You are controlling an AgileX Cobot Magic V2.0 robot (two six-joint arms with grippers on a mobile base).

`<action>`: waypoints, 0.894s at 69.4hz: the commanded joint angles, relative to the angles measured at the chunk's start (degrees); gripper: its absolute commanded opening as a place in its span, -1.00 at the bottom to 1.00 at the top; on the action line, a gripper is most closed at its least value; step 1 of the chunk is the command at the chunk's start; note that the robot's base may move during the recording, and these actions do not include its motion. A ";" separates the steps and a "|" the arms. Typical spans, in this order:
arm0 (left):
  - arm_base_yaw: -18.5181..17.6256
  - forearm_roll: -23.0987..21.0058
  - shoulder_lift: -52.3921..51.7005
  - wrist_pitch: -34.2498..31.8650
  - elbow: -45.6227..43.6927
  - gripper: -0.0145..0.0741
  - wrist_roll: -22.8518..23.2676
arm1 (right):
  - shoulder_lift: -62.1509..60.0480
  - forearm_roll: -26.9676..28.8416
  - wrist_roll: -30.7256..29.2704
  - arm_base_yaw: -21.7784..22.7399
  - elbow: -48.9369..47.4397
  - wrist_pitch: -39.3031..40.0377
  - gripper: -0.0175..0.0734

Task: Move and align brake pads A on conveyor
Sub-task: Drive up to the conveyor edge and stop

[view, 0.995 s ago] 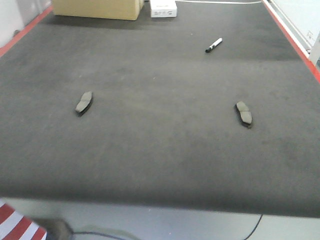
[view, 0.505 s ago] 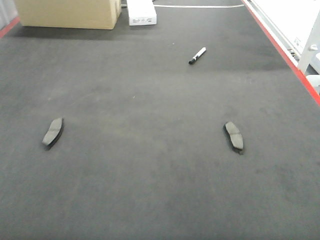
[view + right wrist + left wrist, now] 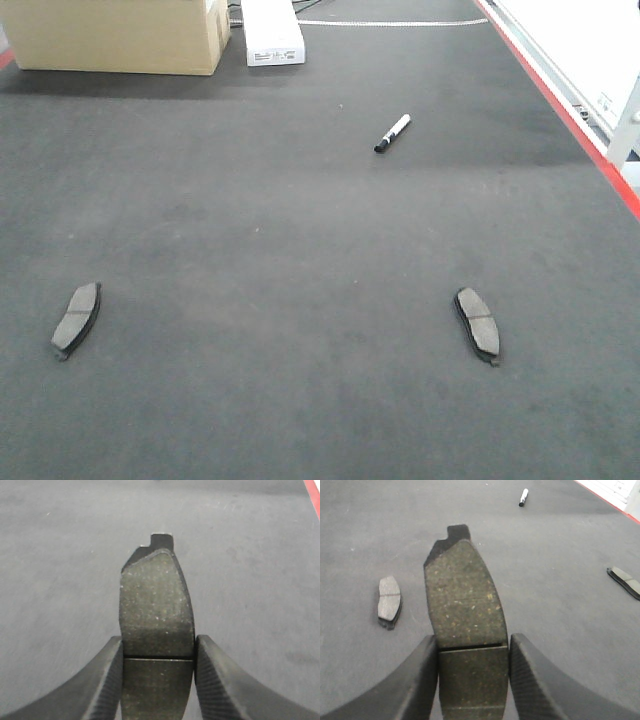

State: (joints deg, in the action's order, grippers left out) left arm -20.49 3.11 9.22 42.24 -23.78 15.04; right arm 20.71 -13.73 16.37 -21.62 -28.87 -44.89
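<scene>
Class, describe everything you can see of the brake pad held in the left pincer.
The held brake pad is a flat, slightly curved slab with a speckled grey-brown, gritty-looking face. A thin groove crosses it near the fingers, and a darker backing plate shows as a notched tab at its far end. The left pincer clamps its long edges from both sides, holding it above the conveyor, pointing away from the camera.

We see a matte charcoal conveyor (image 3: 300,250) with a red edge stripe (image 3: 560,110), grey-brown brake pads (image 3: 477,323) speckled with pale flecks and backed in darker plate, a black-and-white marker pen (image 3: 393,133), and a tan cardboard box (image 3: 115,35).
</scene>
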 commanded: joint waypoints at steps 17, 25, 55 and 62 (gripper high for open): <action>-0.17 0.14 0.69 -5.43 -1.38 -0.69 0.16 | 0.27 -1.33 -0.52 0.17 -1.65 4.80 -0.62; -0.17 0.14 0.69 -5.43 -1.38 -0.69 0.16 | 0.27 -1.33 -0.52 0.17 -1.65 4.80 -0.62; -0.17 0.14 0.69 -5.43 -1.38 -0.69 0.16 | 0.27 -1.33 -0.52 0.17 -1.65 4.80 -0.62; -0.17 0.14 0.69 -5.43 -1.38 -0.69 0.16 | 0.27 -1.33 -0.52 0.17 -1.65 4.80 -0.62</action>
State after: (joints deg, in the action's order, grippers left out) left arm -20.49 3.11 9.22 42.24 -23.78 15.04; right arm 20.71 -13.73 16.37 -21.62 -28.87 -44.89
